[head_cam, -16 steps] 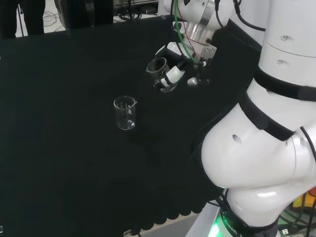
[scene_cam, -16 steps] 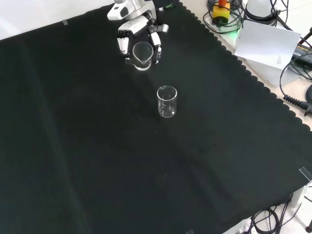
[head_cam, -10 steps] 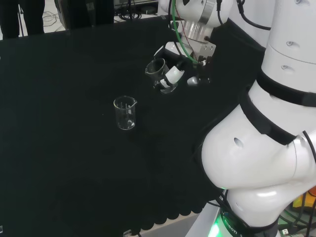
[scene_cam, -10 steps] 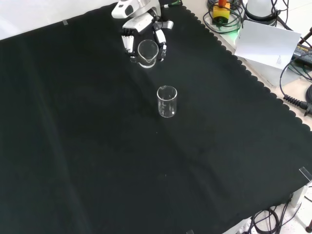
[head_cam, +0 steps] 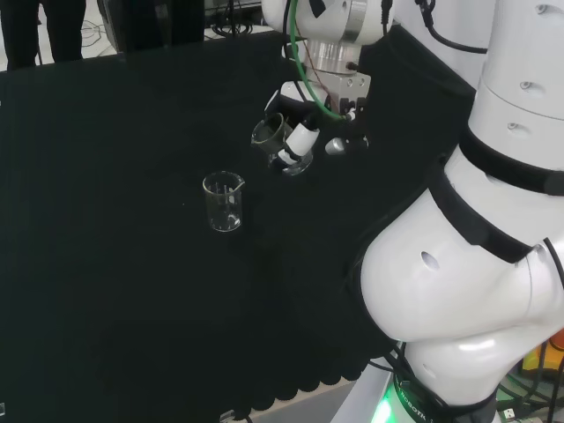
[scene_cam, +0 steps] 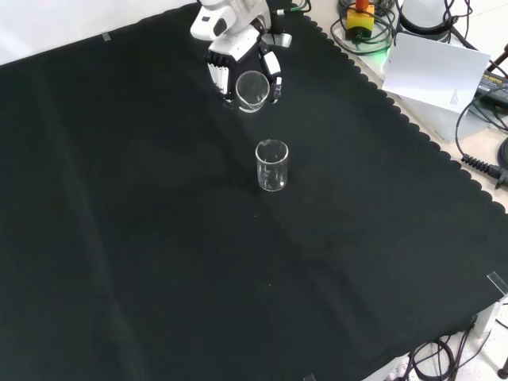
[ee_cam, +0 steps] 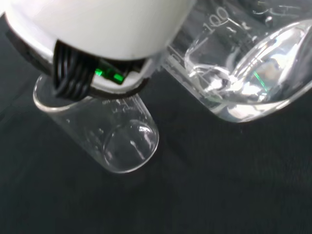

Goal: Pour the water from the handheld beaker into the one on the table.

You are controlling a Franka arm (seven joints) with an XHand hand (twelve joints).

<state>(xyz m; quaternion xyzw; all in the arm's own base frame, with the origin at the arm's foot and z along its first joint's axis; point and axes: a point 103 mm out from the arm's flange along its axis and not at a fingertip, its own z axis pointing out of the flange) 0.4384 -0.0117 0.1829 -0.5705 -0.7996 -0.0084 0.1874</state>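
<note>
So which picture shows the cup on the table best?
The front view: the beaker on the table stands clear and whole, apart from the hand. The head view shows it about as large, left of the hand. The wrist view shows it close but partly hidden.

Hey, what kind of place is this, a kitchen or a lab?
Most likely a robotics lab: a robot hand holds a glass beaker above a bench draped in black cloth, with cables along its edge.

Hand (scene_cam: 242, 59) aloft at the white arm's (head_cam: 458, 264) end, fingers (scene_cam: 215, 75) curled around a load.
</note>
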